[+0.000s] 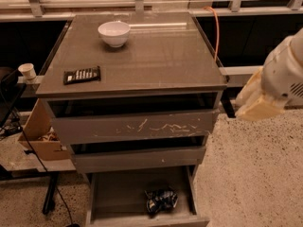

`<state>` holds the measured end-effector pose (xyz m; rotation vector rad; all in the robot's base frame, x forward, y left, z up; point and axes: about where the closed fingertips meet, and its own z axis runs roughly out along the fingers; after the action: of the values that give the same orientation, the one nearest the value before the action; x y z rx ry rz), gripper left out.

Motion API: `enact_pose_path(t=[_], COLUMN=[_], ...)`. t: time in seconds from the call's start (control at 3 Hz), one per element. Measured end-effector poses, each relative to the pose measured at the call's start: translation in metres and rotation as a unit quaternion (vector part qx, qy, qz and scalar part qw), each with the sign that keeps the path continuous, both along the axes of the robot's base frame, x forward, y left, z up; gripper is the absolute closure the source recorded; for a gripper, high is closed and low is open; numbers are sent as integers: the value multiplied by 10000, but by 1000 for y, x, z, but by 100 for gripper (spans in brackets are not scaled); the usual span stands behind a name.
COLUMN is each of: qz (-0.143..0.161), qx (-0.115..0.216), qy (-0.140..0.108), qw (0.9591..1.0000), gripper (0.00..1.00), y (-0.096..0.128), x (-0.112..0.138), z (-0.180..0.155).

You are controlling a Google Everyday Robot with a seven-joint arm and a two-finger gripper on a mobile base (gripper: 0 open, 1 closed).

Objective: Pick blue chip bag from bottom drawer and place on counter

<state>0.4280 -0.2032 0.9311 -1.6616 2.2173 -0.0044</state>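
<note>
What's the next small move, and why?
Probably bring the gripper down and in toward the blue chip bag: the bag lies in the open bottom drawer, while the gripper hangs right of the cabinet at upper-drawer height, well clear of it.

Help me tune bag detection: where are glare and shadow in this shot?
Camera view: a pale glare streak crosses the counter beside the white bowl; the bottom drawer is dim, the blue chip bag glinting faintly; the gripper, at the right edge, is brightly lit.
</note>
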Motion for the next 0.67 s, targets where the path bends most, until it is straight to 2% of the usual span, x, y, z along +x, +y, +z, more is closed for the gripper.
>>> enact_pose_path(t=[0.33,0.67], qz=[-69,-98], qx=[263,630], qy=[61,119], qw=[9996,9979], gripper=[89,100], y=[13,42], x=[-4,-7], z=[-45,-120])
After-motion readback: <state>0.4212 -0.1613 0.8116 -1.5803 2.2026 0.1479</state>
